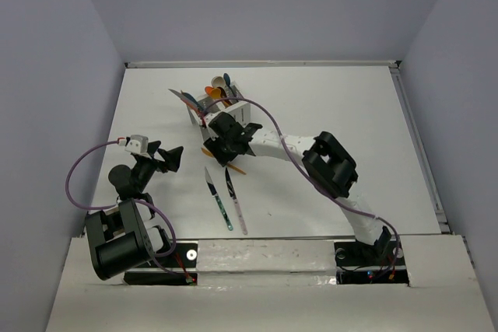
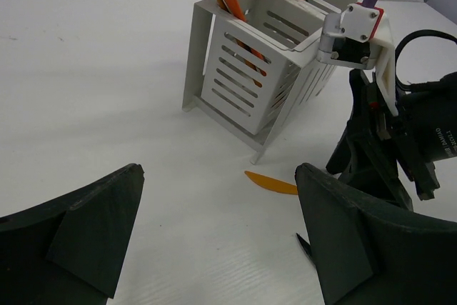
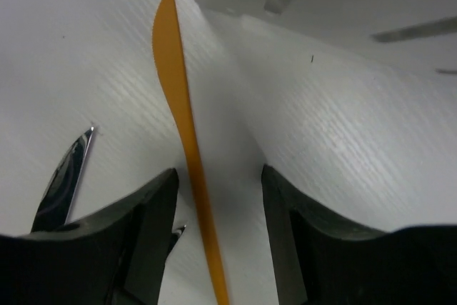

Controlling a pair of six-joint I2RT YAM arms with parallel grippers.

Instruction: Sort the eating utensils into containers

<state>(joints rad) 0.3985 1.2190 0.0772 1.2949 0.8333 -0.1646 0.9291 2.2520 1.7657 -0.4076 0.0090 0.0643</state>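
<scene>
1. While reading the right wrist view, found right gripper (image 3: 218, 201) straddling orange knife (image 3: 175, 83): one of the fingers (image 3: 143, 219) each side, daylight on both sides, nothing clamped. Open, not gripping.
2. Read knife's long axis as running straight down the slot between the fingers, tip pointing away from the wrist toward caddy (image 2: 243, 76). Fingers set across its width, so closing direction looked right.
3. Placed knife flat on table (image 1: 334, 114), just in front of caddy's foot; mostly hidden under the gripper from above.
4. Found left gripper (image 2: 218, 205) spread wide, empty, off to the left of the knife and apart from it, facing the caddy. Judged right arm clearly nearer.
5. Saw several utensils (image 1: 218, 87) already standing in caddy.
6. Noted two more knives (image 1: 226, 201) flat on table, side by side, toward the arm bases. Spotted dark blade (image 3: 68, 169) of one close beside a finger, not touching.
7. Judged next move: squeeze across the width, then lift. Flagged risk: thin flat handle, could skate on table or tilt in the grip.
</scene>
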